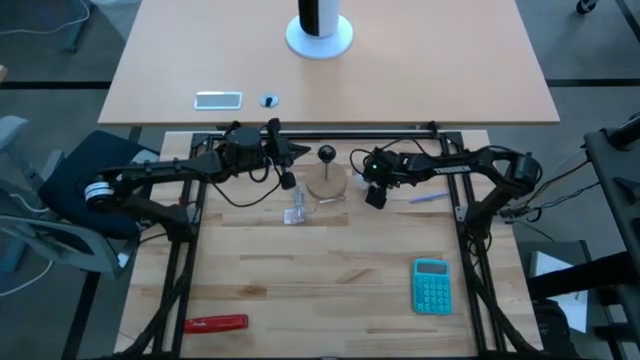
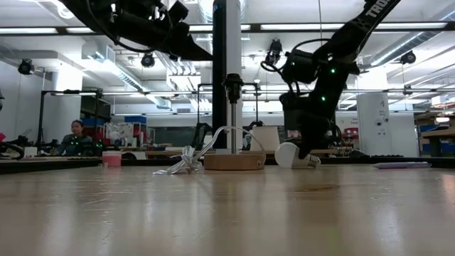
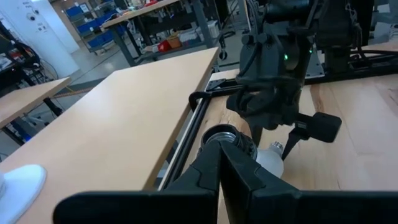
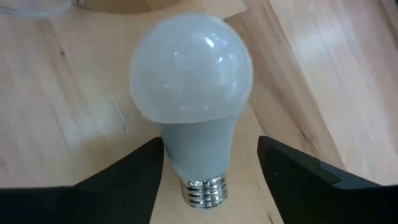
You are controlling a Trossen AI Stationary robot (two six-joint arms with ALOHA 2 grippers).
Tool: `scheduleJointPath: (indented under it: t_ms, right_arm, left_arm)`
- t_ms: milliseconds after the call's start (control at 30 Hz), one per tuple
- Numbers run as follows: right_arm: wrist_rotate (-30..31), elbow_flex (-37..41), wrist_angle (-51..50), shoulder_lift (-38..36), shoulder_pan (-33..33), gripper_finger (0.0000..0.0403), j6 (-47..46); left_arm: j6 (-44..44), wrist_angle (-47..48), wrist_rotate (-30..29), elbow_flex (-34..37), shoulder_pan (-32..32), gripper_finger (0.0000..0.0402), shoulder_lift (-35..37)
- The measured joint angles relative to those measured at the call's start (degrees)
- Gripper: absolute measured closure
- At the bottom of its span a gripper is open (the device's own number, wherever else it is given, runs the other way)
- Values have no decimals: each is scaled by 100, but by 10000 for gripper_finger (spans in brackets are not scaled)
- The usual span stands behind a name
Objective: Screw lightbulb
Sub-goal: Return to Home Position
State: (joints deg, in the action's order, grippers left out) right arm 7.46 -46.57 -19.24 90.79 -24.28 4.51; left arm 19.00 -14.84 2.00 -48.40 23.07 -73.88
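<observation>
The white lightbulb point(image 4: 191, 74) lies on its side on the table, right of the round wooden stand point(image 1: 326, 184), with its metal screw end point(image 2: 313, 162) pointing away from the stand. My right gripper point(image 4: 211, 162) is open and points down over the bulb, one finger on either side of its greyish neck. My left gripper point(image 3: 221, 155) is shut and empty. It hovers left of the stand's black socket point(image 1: 326, 153), which tops an upright post point(image 2: 232, 121). The bulb also shows in the left wrist view point(image 3: 268, 158).
A clear crumpled wrapper point(image 1: 295, 213) and the stand's cord point(image 2: 213, 139) lie just left of the stand. A pen point(image 1: 425, 197) lies right of my right gripper. A teal calculator point(image 1: 432, 285) and a red tool point(image 1: 215, 323) lie nearer the front edge.
</observation>
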Motion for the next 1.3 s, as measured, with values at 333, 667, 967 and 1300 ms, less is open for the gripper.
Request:
scheduleJointPath:
  t_ms: [333,667,967,1300]
  right_arm:
    - [2,-288,-146,-525,3,129,54]
    - [-778,-646,1353,-1221,379,139,346]
    - [-757,-695,1480,-1745,669,137,839]
    - [-934,162,1459,-3045,694,153,813]
  left_arm:
    - [-111,945,4,38,-90,401,918]
    - [-5,351,26,1192,-521,401,2320]
    - [-424,636,-450,2304,-785,401,4374]
    - [-755,1227,-1401,3145,-1778,401,6132]
